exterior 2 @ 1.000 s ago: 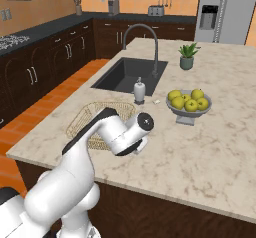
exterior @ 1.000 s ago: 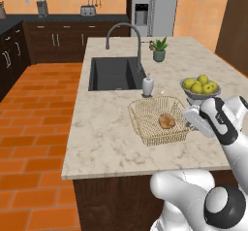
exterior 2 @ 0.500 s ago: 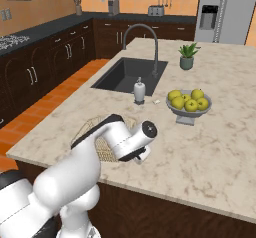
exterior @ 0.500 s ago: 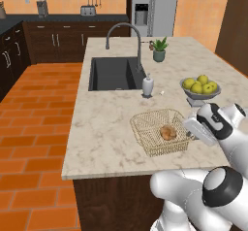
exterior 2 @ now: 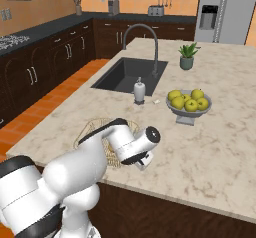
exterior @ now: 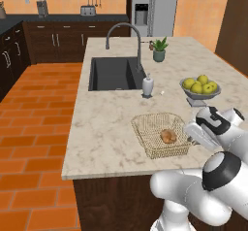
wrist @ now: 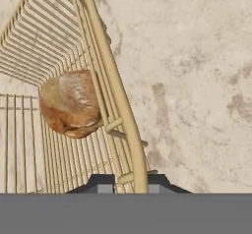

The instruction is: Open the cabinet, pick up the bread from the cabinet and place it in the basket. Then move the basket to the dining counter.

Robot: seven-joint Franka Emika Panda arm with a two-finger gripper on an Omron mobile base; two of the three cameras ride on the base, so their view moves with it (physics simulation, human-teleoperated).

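Basket sits on tabletop near front edge, in front of sink. Bread lies inside basket, against wall nearest gripper. Gripper at basket's right rim – hand view shows rim wire running between two fingertips, fingers close on either side; appears clamped on rim, though contact hidden at frame bottom. Fruit bowl with apples stands beyond arm – apart from basket. Soap dispenser beside sink.

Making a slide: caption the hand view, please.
Gripper straddling the basket rim, bread inside, on the dining counter.
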